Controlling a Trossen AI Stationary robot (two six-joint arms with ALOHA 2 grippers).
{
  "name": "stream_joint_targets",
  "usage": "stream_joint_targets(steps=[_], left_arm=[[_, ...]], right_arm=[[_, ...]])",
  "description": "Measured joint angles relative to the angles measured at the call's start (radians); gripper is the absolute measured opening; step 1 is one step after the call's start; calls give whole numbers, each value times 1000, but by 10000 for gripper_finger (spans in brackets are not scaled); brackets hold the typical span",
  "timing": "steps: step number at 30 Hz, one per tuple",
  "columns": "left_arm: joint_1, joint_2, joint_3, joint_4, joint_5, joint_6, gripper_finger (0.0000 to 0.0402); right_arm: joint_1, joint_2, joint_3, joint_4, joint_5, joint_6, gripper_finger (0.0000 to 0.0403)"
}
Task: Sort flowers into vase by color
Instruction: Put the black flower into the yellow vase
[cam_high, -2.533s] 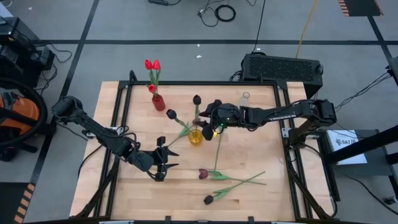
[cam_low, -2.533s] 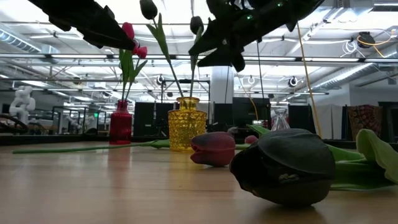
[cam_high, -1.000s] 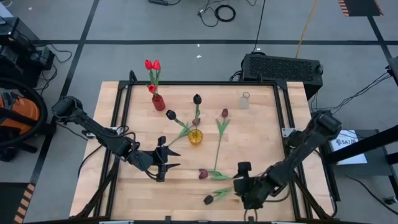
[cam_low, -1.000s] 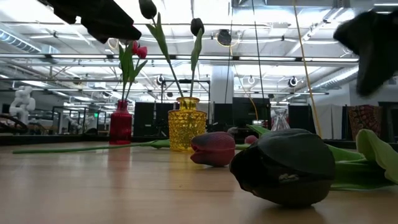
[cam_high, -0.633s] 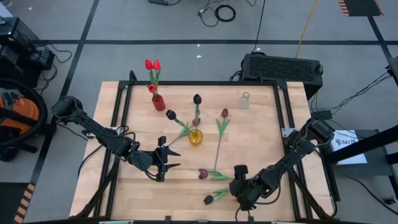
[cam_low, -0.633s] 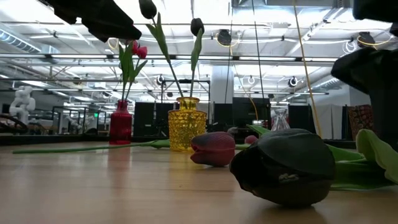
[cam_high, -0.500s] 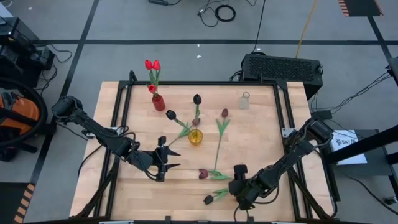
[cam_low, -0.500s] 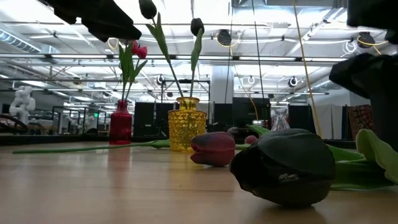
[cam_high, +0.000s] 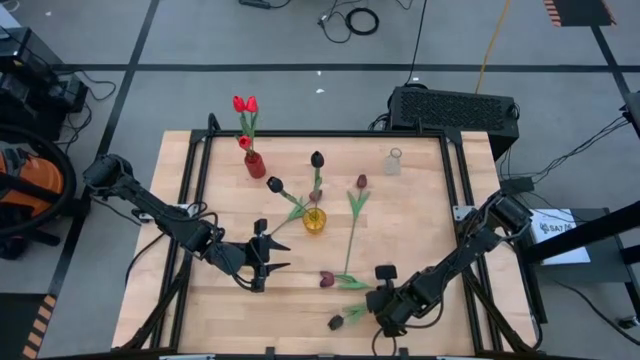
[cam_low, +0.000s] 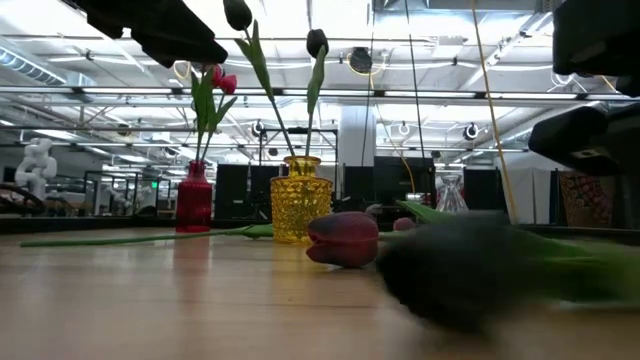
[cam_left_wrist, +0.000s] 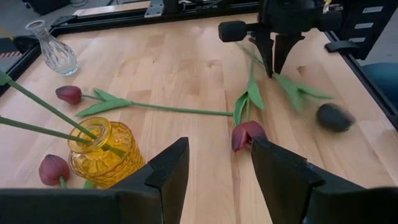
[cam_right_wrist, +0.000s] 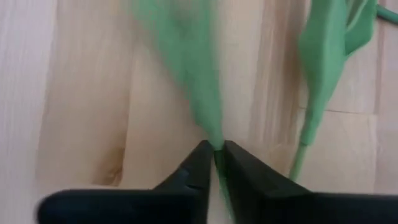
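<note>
**Right gripper pinched the near dark tulip's stem; left arm waited with fingers spread**

Your left gripper (cam_high: 262, 258) hovered over bare wood at the left-centre of the table (cam_high: 420, 215), its fingers (cam_left_wrist: 166, 171) spread wide with nothing between them. Open board lay on its near side towards the front edge. Ahead of its jaws stood the yellow vase (cam_high: 315, 221) with two dark tulips (cam_high: 317, 159) leaning out of it. Well beyond that, near the far left corner, stood the red vase (cam_high: 255, 165) holding red tulips (cam_high: 244, 104).

Between the two grippers a maroon tulip (cam_high: 327, 279) lay flat, and another maroon-headed tulip (cam_high: 361, 181) lay with its long stem running up the middle. A small clear vase (cam_high: 394, 161) stood near the far edge, with free board around it.

Your right gripper (cam_high: 385, 305) was down near the front edge. Its fingertips (cam_right_wrist: 205, 163) were pressed together on the thin green stem (cam_right_wrist: 217, 163) of the dark tulip (cam_high: 336, 321), whose head lay just beside the jaws on their left. The table's front rail was close behind this gripper, so room there was tight.

Against half a second earlier, the left arm had not moved, and the vases held the same flowers. The right gripper had shifted only slightly. In the low view the dark head (cam_low: 460, 270) showed as a smear, where before it lay sharp and still.
</note>
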Motion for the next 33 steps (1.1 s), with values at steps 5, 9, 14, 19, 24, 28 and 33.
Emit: stream_joint_targets(steps=[5,9,14,19,24,28,33], left_arm=[[0,0,0,0,0,0,180],[0,0,0,0,0,1,180],[0,0,0,1,0,1,180],[0,0,0,7,0,1,180],[0,0,0,8,-1,1,180],[0,0,0,21,-3,1,180],[0,0,0,153,-4,54,180]], right_arm=[[-8,-5,0,-2,-4,-8,9],[-12,-38,7,-9,-26,-24,12],[-10,-123,60,-3,-44,-92,4],[-11,-247,94,7,66,-229,2],[-17,-357,95,24,250,-338,2],[-33,-417,95,65,330,-407,1],[-65,-460,93,262,383,-565,1]])
